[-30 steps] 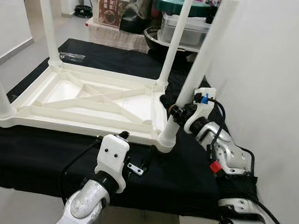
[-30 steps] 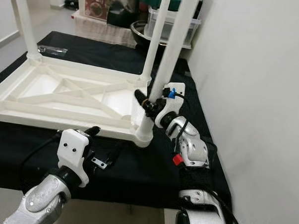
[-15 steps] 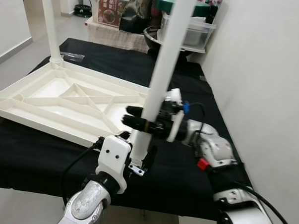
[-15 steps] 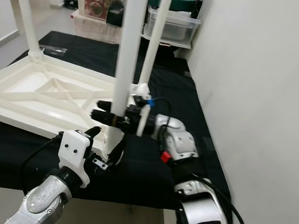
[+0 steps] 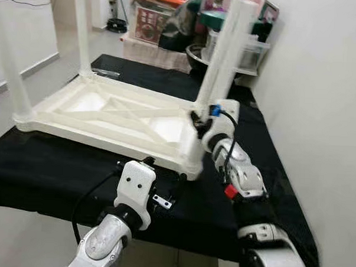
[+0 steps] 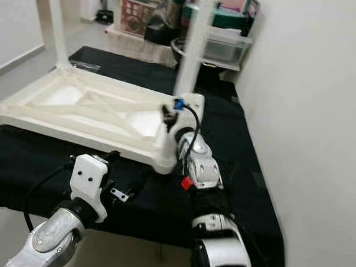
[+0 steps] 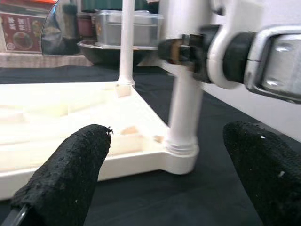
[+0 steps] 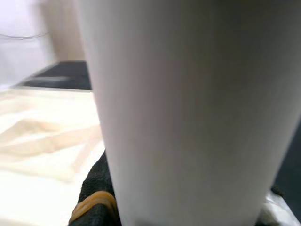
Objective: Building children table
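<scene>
Upside down on the black-covered surface (image 5: 40,169) lies the children's table (image 5: 108,115), a cream-white plastic top with a raised rim and crossing ribs moulded into its underside, its legs pointing up from the corner sockets. Four legs can be counted in the left eye view: the near right leg (image 5: 221,82), one just behind it, one at the far left corner, and one at the near left corner, pale and blurred. All but the near right leg run out of the top of the picture, so their ends are cut off.

Two end effectors are in view. The right end effector (image 5: 197,119) sits against the lower part of the near right leg, just above its corner socket, and its black fingers (image 8: 96,193) look closed around it (the right wrist view shows the white leg pressed close with a dark pad and an orange band beside it, all heavily blurred). The left end effector (image 7: 160,174) hovers low over the black cloth near the front corner of the tabletop, fingers spread wide apart and holding nothing, the socketed leg standing between them in its wrist view.

Behind the surface, a heap of household things (image 5: 206,34) is too blurred to sort: a clear lidded bin, a dark bowl, a printed box
</scene>
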Tool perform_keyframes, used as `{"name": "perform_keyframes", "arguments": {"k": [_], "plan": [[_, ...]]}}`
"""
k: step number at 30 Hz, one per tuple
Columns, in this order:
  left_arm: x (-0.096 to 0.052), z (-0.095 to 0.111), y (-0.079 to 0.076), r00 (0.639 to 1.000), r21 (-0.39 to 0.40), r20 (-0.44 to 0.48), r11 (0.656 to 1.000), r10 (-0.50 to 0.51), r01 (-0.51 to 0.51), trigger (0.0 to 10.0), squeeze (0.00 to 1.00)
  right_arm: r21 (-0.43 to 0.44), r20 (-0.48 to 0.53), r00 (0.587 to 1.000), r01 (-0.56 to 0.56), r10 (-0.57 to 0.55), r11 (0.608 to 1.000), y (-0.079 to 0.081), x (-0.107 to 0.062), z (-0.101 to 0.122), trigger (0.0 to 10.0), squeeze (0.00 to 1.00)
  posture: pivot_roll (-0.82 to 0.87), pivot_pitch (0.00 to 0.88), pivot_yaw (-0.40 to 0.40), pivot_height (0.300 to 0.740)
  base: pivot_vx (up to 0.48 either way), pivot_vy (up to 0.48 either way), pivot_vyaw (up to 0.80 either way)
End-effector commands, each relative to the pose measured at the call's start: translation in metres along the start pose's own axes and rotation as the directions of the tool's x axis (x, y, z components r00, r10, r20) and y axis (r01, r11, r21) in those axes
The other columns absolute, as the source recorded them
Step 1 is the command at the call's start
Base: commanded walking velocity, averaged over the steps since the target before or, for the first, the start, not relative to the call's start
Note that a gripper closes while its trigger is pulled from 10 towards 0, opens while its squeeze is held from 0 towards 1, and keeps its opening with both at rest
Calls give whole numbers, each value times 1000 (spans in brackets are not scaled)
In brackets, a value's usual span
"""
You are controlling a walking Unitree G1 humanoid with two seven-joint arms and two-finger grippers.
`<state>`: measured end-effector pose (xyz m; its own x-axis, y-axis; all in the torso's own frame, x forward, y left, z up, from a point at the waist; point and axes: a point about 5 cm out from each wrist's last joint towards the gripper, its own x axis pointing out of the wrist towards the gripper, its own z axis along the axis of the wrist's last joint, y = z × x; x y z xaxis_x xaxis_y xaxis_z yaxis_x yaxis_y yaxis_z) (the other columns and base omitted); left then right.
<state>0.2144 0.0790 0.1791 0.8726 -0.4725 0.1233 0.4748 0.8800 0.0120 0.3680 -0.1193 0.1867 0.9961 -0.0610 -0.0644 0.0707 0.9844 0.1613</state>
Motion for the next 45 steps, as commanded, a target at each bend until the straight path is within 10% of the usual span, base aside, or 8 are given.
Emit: {"name": "perform_keyframes", "arguments": {"k": [1,4,5,8,23,36,43,45], "plan": [[2,-1,-2,1000,-3,4,1000,-10,10,10000,0,-6,-139,974,179,-178,984,-19,-8,-27,0,0,117,20,-154,740,0,0,0],[3,0,-2,1000,-2,4,1000,-10,10,10000,0,58,-169,960,236,-224,970,-3,-17,-33,0,0,121,24,-156,740,0,0,0],[2,0,-2,1000,-2,4,1000,-10,10,10000,0,81,-177,964,214,-197,974,5,-17,-34,10000,0,121,25,-156,740,0,0,0],[2,0,-1,1000,-1,3,1000,-9,9,10000,0,124,-142,985,114,-96,986,22,-15,-30,10000,1000,120,27,-157,740,0,0,0],[5,1,-1,1000,2,5,1000,-10,10,10000,0,129,11,869,-492,495,861,19,-6,1,10000,0,120,33,-163,740,0,0,0],[5,3,-3,1000,-5,20,1000,-9,9,10000,0,50,-86,146,-987,985,151,32,-35,11,10000,0,141,19,-178,740,0,0,0],[4,3,-2,1000,-1,21,1000,-5,5,10000,0,46,-69,81,-995,994,84,52,-36,3,0,0,149,18,-182,740,0,0,0],[4,3,-2,1000,-1,21,1000,-4,4,10000,0,4,-89,415,-909,905,417,54,-15,-4,0,0,151,10,-187,740,0,0,0]]}}
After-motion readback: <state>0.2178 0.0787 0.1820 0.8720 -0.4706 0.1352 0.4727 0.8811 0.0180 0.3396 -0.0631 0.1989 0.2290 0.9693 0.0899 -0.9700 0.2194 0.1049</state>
